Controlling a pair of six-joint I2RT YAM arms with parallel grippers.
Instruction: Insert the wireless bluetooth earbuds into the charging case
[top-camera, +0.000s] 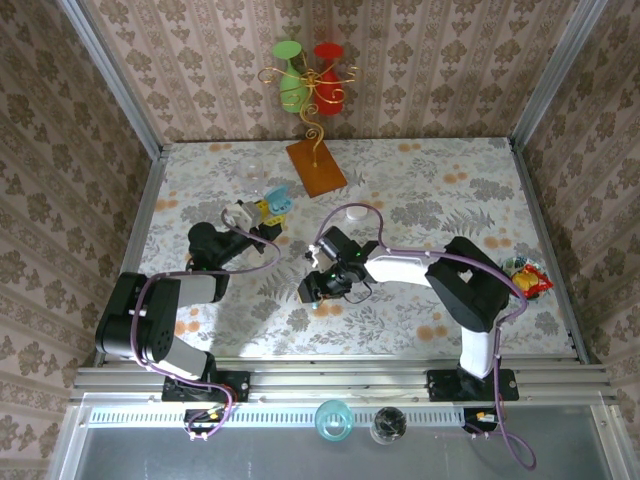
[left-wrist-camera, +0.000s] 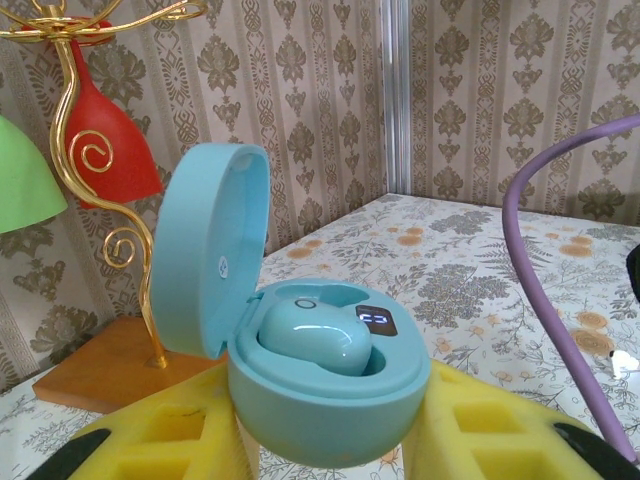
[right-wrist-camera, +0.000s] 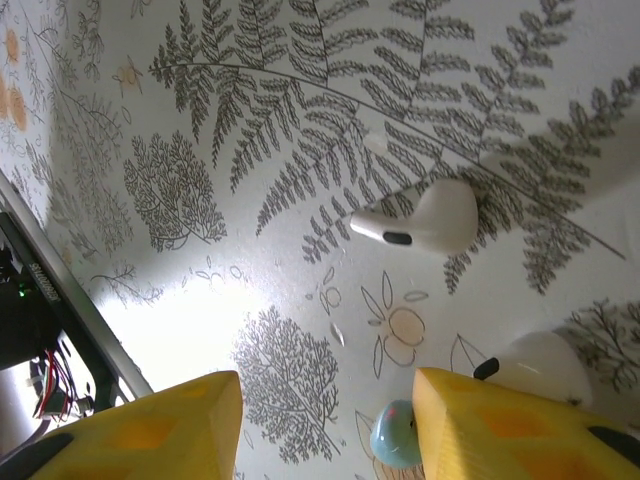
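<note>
We find the left gripper (left-wrist-camera: 330, 440) clamped on the open light-blue case (left-wrist-camera: 320, 400), lid raised at 10 o'clock, with one seated earbud (left-wrist-camera: 318, 338) in its well. The right gripper (right-wrist-camera: 328, 430) stands open and holds nothing: a loose blue earbud (right-wrist-camera: 393, 437) lies between the fingers, close beside the 3 o'clock one, a white earbud (right-wrist-camera: 425, 218) lies at 1 o'clock, and a second white earbud (right-wrist-camera: 545, 365) lies just outside that finger. Bare table (right-wrist-camera: 200, 180) extends from 10 to 12 o'clock, and its edge rail (right-wrist-camera: 60, 300) runs at 9 o'clock.
</note>
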